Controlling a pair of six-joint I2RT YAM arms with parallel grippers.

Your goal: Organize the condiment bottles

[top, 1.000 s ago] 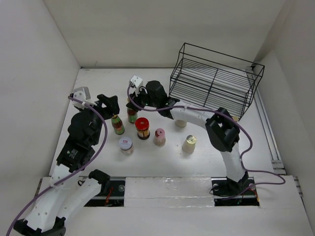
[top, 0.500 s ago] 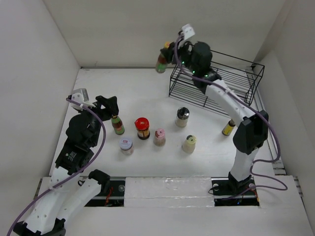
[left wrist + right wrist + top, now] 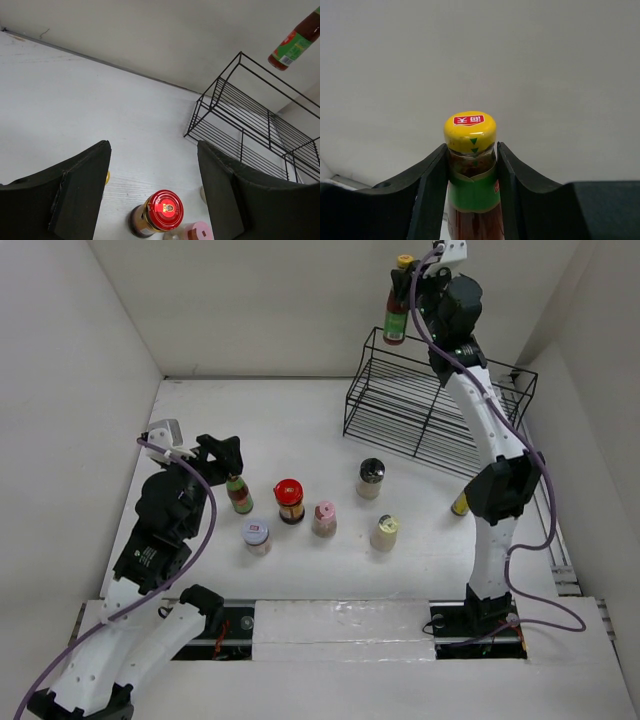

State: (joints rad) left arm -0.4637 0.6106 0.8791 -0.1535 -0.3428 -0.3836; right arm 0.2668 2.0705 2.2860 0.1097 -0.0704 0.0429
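The right tool point(image 3: 412, 288) is clenched on the neck of a slim yellow-capped dark sauce bottle point(image 3: 396, 312), high over what seems to be the black wire rack's point(image 3: 440, 405) far-left corner. Held so near the cap, the bottle could swing, clip the wires or slip. Its base is cut off in the wrist view. The left tool point(image 3: 152, 170) hangs released.

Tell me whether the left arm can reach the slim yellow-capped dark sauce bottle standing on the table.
Probably yes: the open left gripper hangs right by the slim yellow-capped sauce bottle, nothing between them; the red-lidded glass jar stands apart.
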